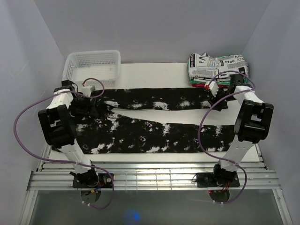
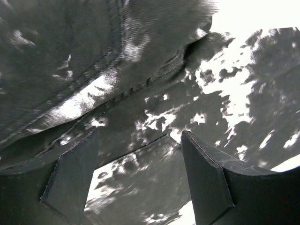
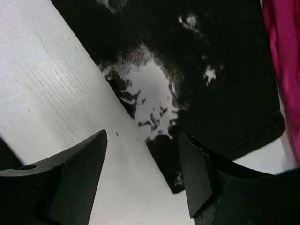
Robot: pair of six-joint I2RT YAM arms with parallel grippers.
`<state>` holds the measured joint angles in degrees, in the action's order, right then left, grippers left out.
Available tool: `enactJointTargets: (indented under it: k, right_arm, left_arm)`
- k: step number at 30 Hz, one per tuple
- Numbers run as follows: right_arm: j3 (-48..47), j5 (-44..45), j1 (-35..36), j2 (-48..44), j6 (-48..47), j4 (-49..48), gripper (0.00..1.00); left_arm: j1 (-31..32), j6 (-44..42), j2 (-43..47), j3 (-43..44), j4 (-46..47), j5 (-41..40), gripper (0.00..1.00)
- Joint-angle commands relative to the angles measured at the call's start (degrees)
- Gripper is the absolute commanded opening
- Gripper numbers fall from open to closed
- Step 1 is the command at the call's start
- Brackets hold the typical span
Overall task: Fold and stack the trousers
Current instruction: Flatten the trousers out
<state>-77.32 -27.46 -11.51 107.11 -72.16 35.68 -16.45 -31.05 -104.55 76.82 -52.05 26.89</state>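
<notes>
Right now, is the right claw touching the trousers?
Cannot tell. The right wrist view shows the right gripper open over the trousers and the table, but neither contact nor a gap is plain.

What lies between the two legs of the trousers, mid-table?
Only a narrow wedge of bare white table separates the far trouser leg from the near trouser leg; nothing lies in it. The top external view shows this.

Two grippers in play: left gripper (image 1: 93, 97), right gripper (image 1: 217, 97). One pair of trousers (image 1: 150, 136) beneath both. One basket (image 1: 93, 58) just beyond the left gripper. One newspaper-print garment (image 1: 216, 65) and one red cloth (image 3: 281, 56) beside the right gripper.
</notes>
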Motion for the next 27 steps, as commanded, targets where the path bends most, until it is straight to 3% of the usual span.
enactJointTargets:
  k: [1, 3, 7, 8, 10, 11, 12, 22, 27]
  right_arm:
    - [1.12, 2.58, 2.27, 1.69, -3.78, -6.14, 0.69]
    - [2.51, 5.04, 3.15, 2.92, -3.6, -10.88, 0.69]
    - [4.89, 9.17, 3.69, 4.77, -5.97, -15.29, 0.58]
    - [5.25, 10.92, 3.69, 5.12, -6.67, -15.64, 0.45]
    - [5.86, 13.3, 3.51, 6.35, -7.99, -15.91, 0.3]
    - [5.95, 15.92, 3.34, 6.79, -8.17, -15.91, 0.14]
    - [6.13, 16.99, 3.07, 7.06, -8.52, -15.91, 0.08]
    - [6.83, 20.17, -3.78, 5.22, -10.11, -15.29, 0.08]
    - [7.87, 19.38, -4.05, 1.98, -9.93, -11.69, 0.08]
  left_arm:
    - [-0.43, 5.82, 0.32, 0.97, 2.82, 2.64, 0.81]
    - [-0.43, 6.88, -0.04, -0.52, 3.8, 1.07, 0.81]
    - [-0.6, 7.32, -1.44, -2.89, 5.29, -2.72, 0.81]
    - [-0.52, 7.32, -1.7, -3.34, 5.56, -3.33, 0.81]
    - [-0.52, 7.32, -1.88, -4.48, 6.43, -5.35, 0.81]
    - [-0.6, 7.23, -2.4, -4.74, 6.52, -6.14, 0.81]
    - [-0.69, 7.23, -2.67, -5.01, 6.79, -6.94, 0.81]
    - [-0.87, 3.1, -1.97, -9.84, 8.2, -12.13, 0.81]
    - [-0.87, -5.5, 0.31, -10.55, 3.46, -5.12, 0.78]
